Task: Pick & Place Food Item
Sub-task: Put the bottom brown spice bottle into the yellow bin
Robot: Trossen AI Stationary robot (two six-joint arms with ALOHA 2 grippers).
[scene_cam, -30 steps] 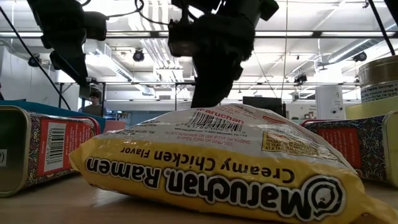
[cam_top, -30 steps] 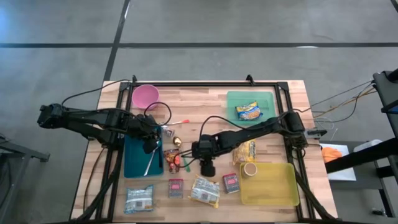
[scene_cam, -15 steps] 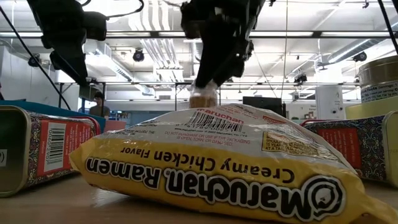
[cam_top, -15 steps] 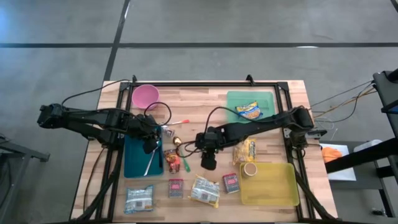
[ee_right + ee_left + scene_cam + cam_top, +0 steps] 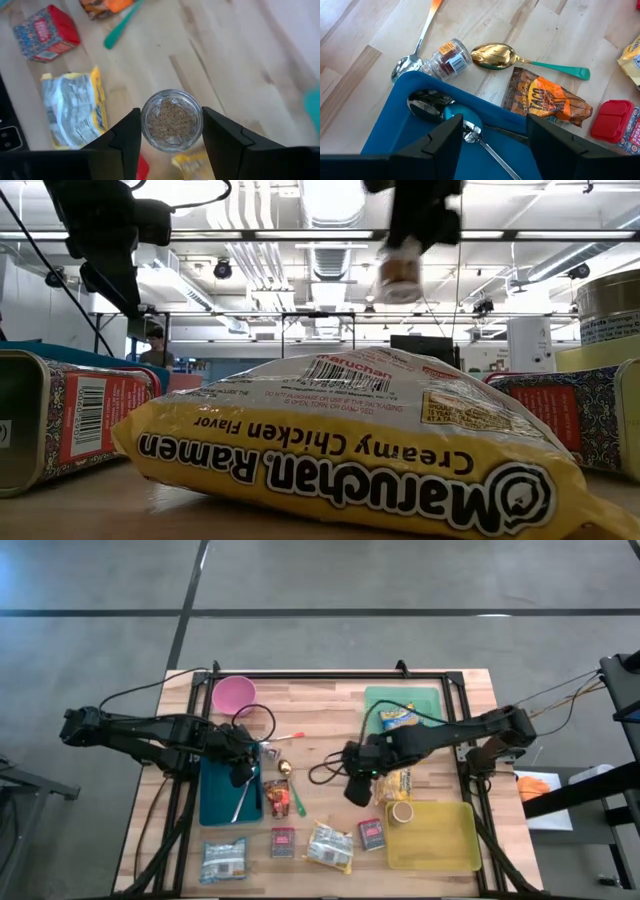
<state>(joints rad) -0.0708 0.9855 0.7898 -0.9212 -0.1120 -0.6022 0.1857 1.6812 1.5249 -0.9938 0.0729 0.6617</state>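
My right gripper (image 5: 357,788) hangs above the table's middle, shut on a small glass jar (image 5: 171,120) of brown granules. The low view shows this jar (image 5: 400,275) high above the Maruchan ramen pack (image 5: 350,450). Over the blue tray (image 5: 222,802) at the left my left gripper (image 5: 492,135) stands open, above a spoon (image 5: 437,106) lying in the tray. Beside the tray, a second small jar (image 5: 449,56) lies on its side on the wood. Next to it lie a gold spoon with a teal handle (image 5: 520,59) and a taco seasoning packet (image 5: 547,100). My right gripper pinches the jar's round wall (image 5: 146,125) between its two fingers (image 5: 125,137), one on each side. The fingers come from above, slanting down. The jar is lifted clear of the table, and its round end faces the wrist camera.
A green tray (image 5: 428,697) holding a yellow packet stands at the far right. Near the right front is a yellow tray (image 5: 450,840) with a tin can (image 5: 402,812). Ramen packs (image 5: 330,848), red tins (image 5: 372,833) and a pink bowl (image 5: 235,693) also sit on the table.
My right gripper has risen from the table and gone toward the table's right edge, rolling its wrist as it went. The jar has come up with it, from behind the ramen pack to well clear of the table.
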